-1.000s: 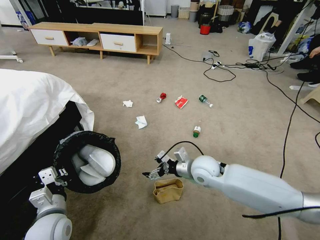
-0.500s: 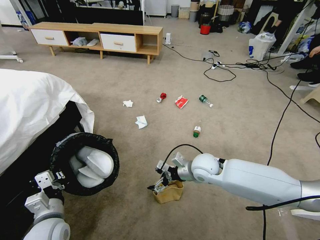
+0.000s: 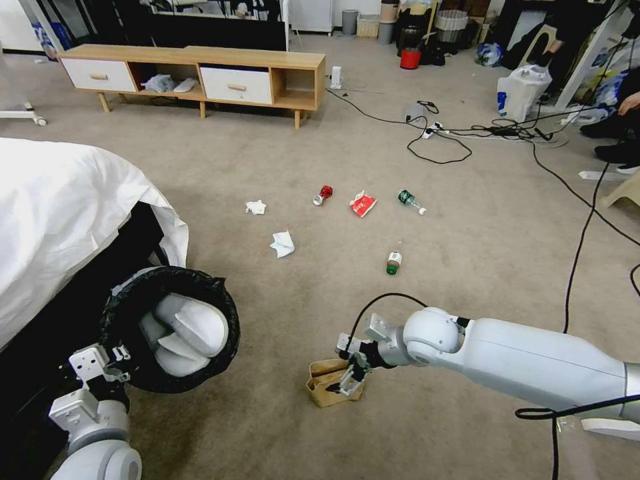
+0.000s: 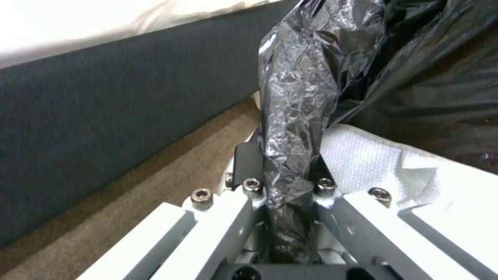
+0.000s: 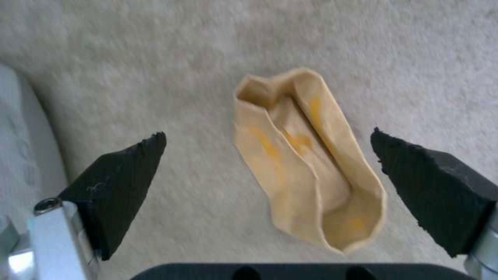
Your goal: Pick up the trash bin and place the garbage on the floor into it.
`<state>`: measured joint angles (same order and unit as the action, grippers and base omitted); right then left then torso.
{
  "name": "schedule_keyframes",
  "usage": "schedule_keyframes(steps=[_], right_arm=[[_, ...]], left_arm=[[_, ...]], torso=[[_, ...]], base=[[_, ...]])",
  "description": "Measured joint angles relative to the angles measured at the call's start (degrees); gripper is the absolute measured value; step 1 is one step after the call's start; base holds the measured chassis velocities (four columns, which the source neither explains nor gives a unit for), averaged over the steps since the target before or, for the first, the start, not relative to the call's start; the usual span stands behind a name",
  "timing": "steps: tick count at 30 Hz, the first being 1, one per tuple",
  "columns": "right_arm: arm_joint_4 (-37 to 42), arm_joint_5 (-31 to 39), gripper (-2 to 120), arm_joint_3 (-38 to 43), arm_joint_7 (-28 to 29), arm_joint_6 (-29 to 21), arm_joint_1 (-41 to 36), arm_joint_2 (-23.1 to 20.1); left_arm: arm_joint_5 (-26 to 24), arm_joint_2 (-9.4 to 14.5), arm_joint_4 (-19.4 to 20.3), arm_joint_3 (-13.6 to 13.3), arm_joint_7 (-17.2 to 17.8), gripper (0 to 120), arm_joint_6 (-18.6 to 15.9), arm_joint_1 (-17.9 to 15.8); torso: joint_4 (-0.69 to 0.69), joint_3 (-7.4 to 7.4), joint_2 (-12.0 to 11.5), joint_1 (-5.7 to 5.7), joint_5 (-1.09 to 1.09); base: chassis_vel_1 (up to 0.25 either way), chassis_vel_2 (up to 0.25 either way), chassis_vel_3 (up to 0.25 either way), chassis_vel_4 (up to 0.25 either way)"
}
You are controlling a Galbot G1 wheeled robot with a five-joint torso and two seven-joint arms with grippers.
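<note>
Two pincers engaged: left pincer (image 4: 283, 186) clamped on the trash bin (image 3: 170, 327) bag rim, mouth tilted up to receive. Right pincer (image 5: 267, 182) wide open straddling paper bag (image 5: 306, 155) directly beneath, pre-grasp.

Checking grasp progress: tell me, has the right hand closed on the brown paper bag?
No, the right hand is open, the bag untouched between its pads.

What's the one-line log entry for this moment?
left gripper: shut on trash bin rim, bin held up | right gripper: open, above brown paper bag | bag: on carpet, ungrasped
</note>
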<state>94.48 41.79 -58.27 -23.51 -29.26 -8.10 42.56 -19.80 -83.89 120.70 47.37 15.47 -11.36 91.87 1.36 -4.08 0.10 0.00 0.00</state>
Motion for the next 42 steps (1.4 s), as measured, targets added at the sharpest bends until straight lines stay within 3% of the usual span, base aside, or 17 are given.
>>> schedule_keyframes(steps=[11, 26, 42], right_arm=[[-7.33, -4.05, 100, -0.02, -1.96, 2.08, -1.99, 1.01], [-19.82, -9.64, 100, 3.47, -6.58, 6.47, -6.30, 6.28], [-25.47, -9.75, 100, 5.59, -7.80, 8.31, -5.52, 8.68]], left_arm=[[-0.27, -0.31, -0.58, 0.31, -0.06, 1, 0.59, 0.42], [0.72, -0.94, -2.22, -0.01, 0.16, 1, 1.10, 0.50], [1.19, -0.97, -4.54, -0.46, 0.18, 1, 1.54, -0.62]], torso=[[0.00, 0.00, 0.00, 0.00, 0.01], [0.00, 0.00, 0.00, 0.00, 0.00], [0.00, 0.00, 0.00, 0.00, 0.00]], base=[[0.000, 0.000, 0.000, 0.000], [0.000, 0.000, 0.000, 0.000], [0.000, 0.000, 0.000, 0.000]])
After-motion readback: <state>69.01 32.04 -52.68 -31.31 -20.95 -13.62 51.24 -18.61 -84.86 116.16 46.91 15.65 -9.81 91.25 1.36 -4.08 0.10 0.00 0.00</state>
